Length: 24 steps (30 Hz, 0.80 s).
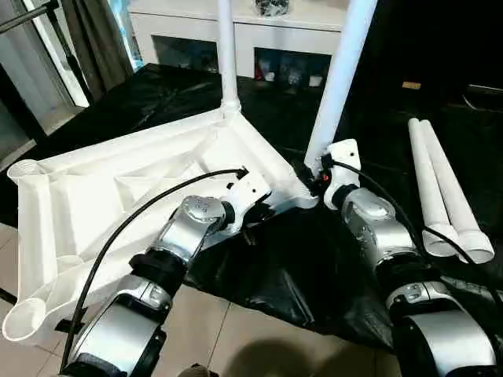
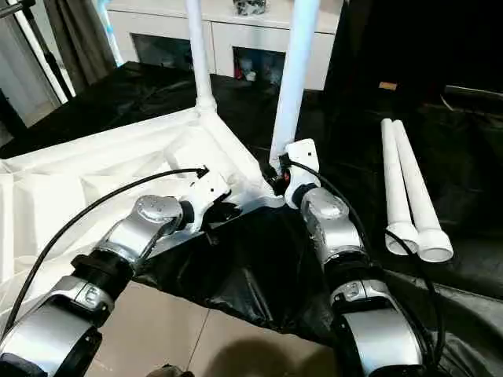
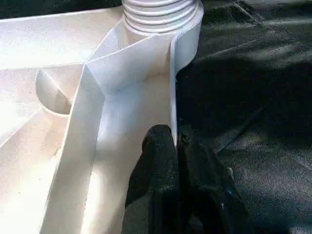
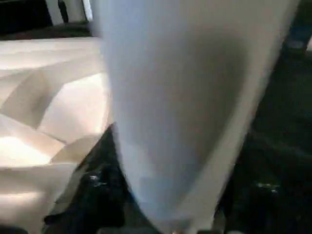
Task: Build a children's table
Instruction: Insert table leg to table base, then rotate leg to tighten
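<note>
The white tabletop [image 1: 94, 188] lies underside up on a black cloth, its ribs showing. One white leg [image 1: 226, 47] stands in the far corner socket. A second leg [image 1: 342, 71] rises from the near right corner, leaning a little. My left gripper [image 3: 176, 146] is shut on the tabletop's thin rim wall near that corner. My right gripper [image 1: 313, 177] sits at the base of the second leg, nearly shut, one jaw on each side of the tube [image 4: 185, 97]. Two loose legs [image 1: 440, 181] lie side by side on the cloth to the right.
The black cloth [image 1: 299, 267] covers a raised table under the work and ends above pale tiles [image 1: 236, 338] near me. A white cabinet [image 1: 236, 23] stands behind the tabletop. A curtain and a dark stand [image 1: 47, 31] are at the far left.
</note>
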Available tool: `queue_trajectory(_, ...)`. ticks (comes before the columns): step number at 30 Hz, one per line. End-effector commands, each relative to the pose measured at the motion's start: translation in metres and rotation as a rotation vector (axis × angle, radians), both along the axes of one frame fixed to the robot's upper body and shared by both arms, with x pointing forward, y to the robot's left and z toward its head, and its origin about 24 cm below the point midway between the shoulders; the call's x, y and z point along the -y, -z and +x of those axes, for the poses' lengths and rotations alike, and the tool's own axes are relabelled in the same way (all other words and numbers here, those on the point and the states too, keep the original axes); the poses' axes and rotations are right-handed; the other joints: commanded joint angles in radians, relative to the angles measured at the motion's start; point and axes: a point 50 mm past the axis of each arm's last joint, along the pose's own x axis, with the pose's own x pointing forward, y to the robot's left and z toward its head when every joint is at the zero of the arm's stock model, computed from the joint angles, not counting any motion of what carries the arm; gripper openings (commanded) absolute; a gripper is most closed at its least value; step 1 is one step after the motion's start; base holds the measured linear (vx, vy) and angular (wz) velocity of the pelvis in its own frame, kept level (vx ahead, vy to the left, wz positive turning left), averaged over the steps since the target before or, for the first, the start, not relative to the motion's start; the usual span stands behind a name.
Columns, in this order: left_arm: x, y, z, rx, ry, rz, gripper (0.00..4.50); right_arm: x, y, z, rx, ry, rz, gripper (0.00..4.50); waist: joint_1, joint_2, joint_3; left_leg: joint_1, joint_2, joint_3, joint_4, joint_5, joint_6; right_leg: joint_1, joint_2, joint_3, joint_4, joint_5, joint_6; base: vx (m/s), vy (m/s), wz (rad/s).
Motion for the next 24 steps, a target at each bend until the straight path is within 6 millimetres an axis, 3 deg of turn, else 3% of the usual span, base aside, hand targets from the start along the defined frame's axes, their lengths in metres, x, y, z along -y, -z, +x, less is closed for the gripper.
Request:
queue_trajectory(1,0.009,-0.011,-0.001,0.054,0.06,-0.031,0.0,-0.011,0.02,-0.01,-0.098,-0.06,0.026,2.93,0.001,-0.005,-0.057,0.012,0.029,-0.009,-0.075,-0.279,0.006,0.041,-0.068,0.027,-0.083,-0.218,-0.199,0.0,0.0,0.0)
queue_trajectory(4,0.004,-0.01,-0.002,0.051,0.073,-0.025,0.0,-0.01,0.016,-0.009,-0.081,-0.075,0.048,3.08,0.002,-0.006,-0.06,0.008,0.028,-0.006,-0.069,-0.217,0.024,0.046,-0.066,0.025,-0.073,-0.119,-0.22,0.0,0.0,0.0)
queue_trajectory(12,-0.011,-0.011,-0.007,0.049,0.151,-0.017,0.0,-0.003,0.003,-0.012,-0.017,-0.206,0.045,3.85,0.003,-0.005,-0.06,0.008,0.029,-0.005,-0.067,-0.199,0.036,0.049,-0.064,0.023,-0.069,-0.094,-0.23,0.0,0.0,0.0)
queue_trajectory(16,-0.015,-0.013,-0.01,0.048,0.205,-0.02,0.0,0.0,0.001,-0.017,-0.013,-0.289,0.02,3.85,0.006,-0.003,-0.061,0.007,0.03,-0.002,-0.063,-0.172,0.05,0.048,-0.063,0.022,-0.064,-0.056,-0.243,0.0,0.0,0.0)
queue_trajectory(17,-0.018,-0.013,-0.012,0.044,0.232,-0.013,0.0,0.002,0.0,-0.021,-0.013,-0.342,0.006,3.85,0.006,0.001,-0.062,0.008,0.031,-0.002,-0.061,-0.17,0.05,0.047,-0.064,0.023,-0.063,-0.048,-0.248,0.0,0.0,0.0)
queue_trajectory(21,-0.028,-0.014,-0.016,0.015,0.31,-0.006,0.0,0.01,-0.001,-0.037,-0.033,-0.537,-0.033,3.85,0.016,0.001,-0.063,0.007,0.032,0.0,-0.054,-0.142,0.072,0.051,-0.06,0.021,-0.055,0.017,-0.25,0.0,0.0,0.0)
queue_trajectory(24,-0.038,-0.017,-0.018,-0.001,0.365,-0.003,0.0,0.017,-0.001,-0.051,-0.068,-0.659,-0.065,3.85,0.021,0.003,-0.063,0.007,0.032,0.0,-0.054,-0.147,0.076,0.051,-0.06,0.02,-0.055,0.012,-0.253,0.0,0.0,0.0)
